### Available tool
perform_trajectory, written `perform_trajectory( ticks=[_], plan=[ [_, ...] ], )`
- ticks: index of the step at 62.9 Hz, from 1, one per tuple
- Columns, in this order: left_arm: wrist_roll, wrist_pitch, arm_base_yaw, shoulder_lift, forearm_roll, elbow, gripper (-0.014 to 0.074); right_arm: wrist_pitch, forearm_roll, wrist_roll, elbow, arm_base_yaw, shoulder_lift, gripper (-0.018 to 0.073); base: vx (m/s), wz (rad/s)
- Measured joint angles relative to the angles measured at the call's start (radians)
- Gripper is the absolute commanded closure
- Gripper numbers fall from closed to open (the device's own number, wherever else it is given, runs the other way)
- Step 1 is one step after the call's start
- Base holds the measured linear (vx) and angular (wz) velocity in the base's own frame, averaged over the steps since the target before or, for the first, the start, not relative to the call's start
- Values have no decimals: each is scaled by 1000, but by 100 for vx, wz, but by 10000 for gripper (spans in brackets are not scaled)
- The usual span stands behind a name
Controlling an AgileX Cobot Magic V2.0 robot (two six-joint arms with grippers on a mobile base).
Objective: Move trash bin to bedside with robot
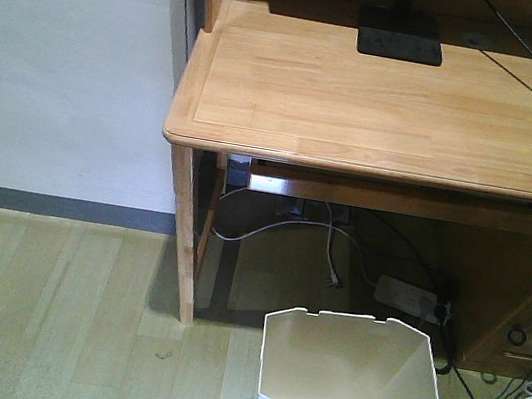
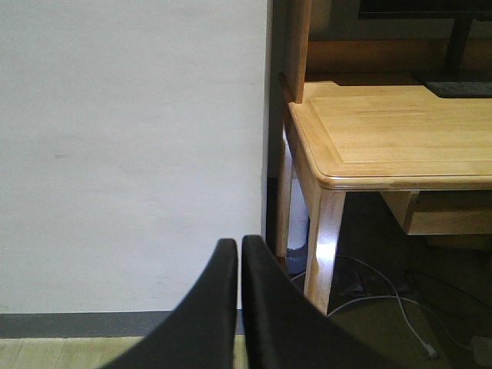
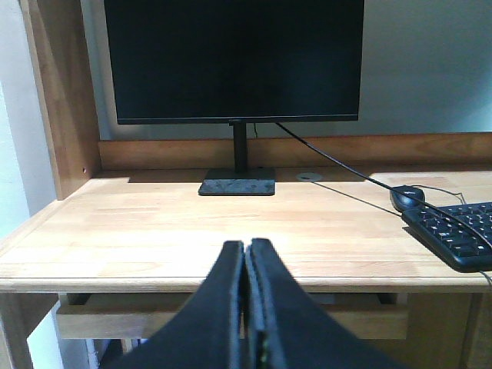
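Front-facing view: trash bin (image 1: 350, 375) stands apart from both closed end effectors (image 2: 239, 244) (image 3: 246, 244).

White trash bin (image 1: 348, 385), cream inside; honey-brown desk (image 1: 364, 94); black monitor (image 3: 231, 58) and keyboard (image 3: 457, 234); pale wood-grain floor (image 1: 45, 316)

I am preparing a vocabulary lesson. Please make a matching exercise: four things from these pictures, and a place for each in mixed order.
1 trash bin
2 monitor
3 keyboard
4 power strip

A on the floor under the desk, among cables
B on the desk, at the back
C on the floor before the desk
D on the desk, at its right edge

Pairs: 1-C, 2-B, 3-D, 4-A
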Motion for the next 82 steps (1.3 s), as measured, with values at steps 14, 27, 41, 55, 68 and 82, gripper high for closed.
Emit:
perform_trajectory(
  ticks=[14, 27, 41, 55, 68, 82],
  plan=[
    [0, 0, 0, 0, 0, 0, 603, 0, 0, 0, 0, 0, 0, 568, 0, 0],
    [0, 0, 0, 0, 0, 0, 603, 0, 0, 0, 0, 0, 0, 568, 0, 0],
    [0, 0, 0, 0, 0, 0, 603, 0, 0, 0, 0, 0, 0, 568, 0, 0],
    [0, 0, 0, 0, 0, 0, 603, 0, 0, 0, 0, 0, 0, 568, 0, 0],
    [0, 0, 0, 0, 0, 0, 603, -58, 0, -13, 0, 0, 0, 568, 0, 0],
    [0, 0, 0, 0, 0, 0, 603, -192, 0, -17, 0, 0, 0, 568, 0, 0]
  ],
)
